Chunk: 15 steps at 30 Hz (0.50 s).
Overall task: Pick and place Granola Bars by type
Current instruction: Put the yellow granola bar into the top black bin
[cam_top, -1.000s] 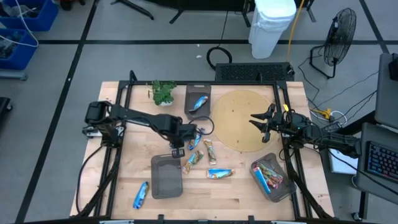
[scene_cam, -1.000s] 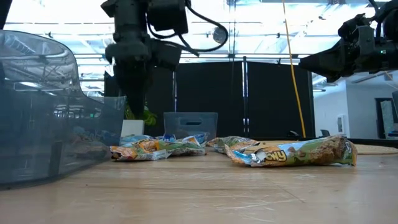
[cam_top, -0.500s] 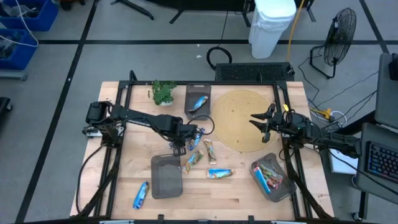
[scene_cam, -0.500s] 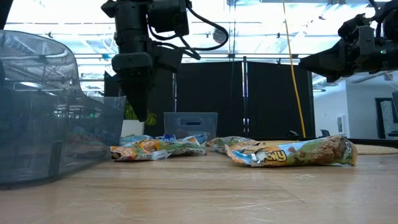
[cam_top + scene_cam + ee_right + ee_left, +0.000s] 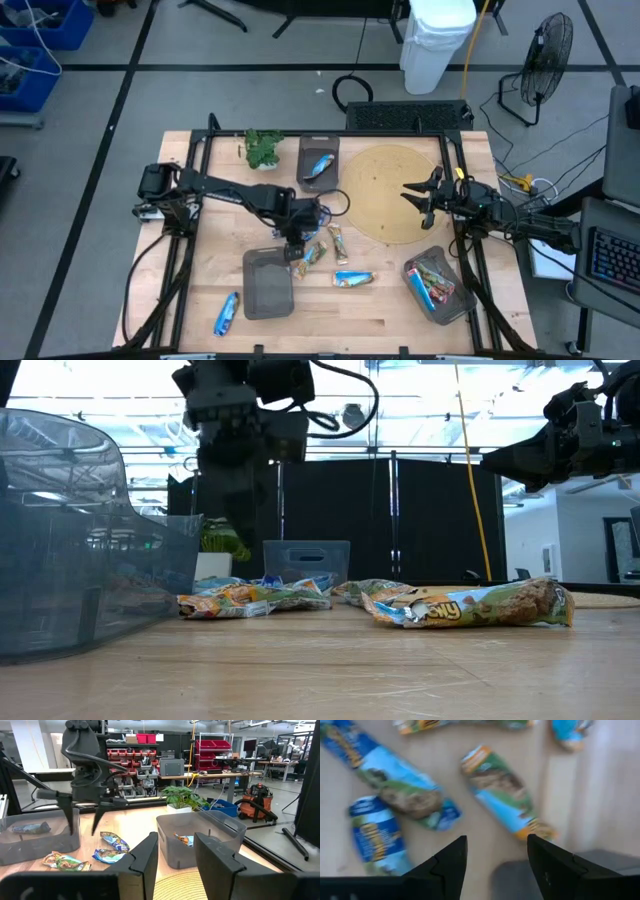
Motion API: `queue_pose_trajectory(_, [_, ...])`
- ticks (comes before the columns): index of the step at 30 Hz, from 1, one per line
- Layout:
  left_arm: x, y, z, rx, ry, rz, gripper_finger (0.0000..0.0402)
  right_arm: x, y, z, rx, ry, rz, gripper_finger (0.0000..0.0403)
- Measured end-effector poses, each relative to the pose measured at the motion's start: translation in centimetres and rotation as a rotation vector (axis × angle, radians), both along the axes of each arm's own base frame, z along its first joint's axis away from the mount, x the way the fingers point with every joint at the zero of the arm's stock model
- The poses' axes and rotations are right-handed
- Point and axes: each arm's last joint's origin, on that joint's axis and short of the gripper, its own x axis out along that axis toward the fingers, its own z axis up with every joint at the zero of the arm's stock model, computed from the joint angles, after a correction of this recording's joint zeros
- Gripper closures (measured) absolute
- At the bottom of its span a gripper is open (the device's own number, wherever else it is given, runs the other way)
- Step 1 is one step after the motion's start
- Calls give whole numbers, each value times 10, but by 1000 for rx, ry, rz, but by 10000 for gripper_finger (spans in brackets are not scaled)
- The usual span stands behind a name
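Over table (image 5: 400, 300), left hand (image 5: 496, 851) open, empty.

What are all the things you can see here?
Table: one, light wood, under everything.
Bins: three, grey; one beside the plant, one mid-table by the left gripper, one by the right arm.
Loose bars: about five, blue and tan-green; mid-table, one blue bar off alone near the left arm's corner.
Binned bars: one blue in the bin beside the plant; several reddish and blue in the bin by the right arm.
Disc: one, tan, round, flat on the table.
Plant: one, green, table edge.
Fan: one, black, on the floor.
Left gripper: open, above the loose bars.
Right gripper: open, over the disc.
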Motion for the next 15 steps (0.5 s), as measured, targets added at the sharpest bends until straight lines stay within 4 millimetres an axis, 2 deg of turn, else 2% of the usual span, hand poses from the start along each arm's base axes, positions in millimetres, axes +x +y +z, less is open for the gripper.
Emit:
queue_pose_trajectory(5, [5,-4,2,-49,-35,70,205,0,0,0,0,0,0,286])
queue_pose_trajectory(15, [5,-26,2,-66,-28,99,225,0,0,0,0,0,0,286])
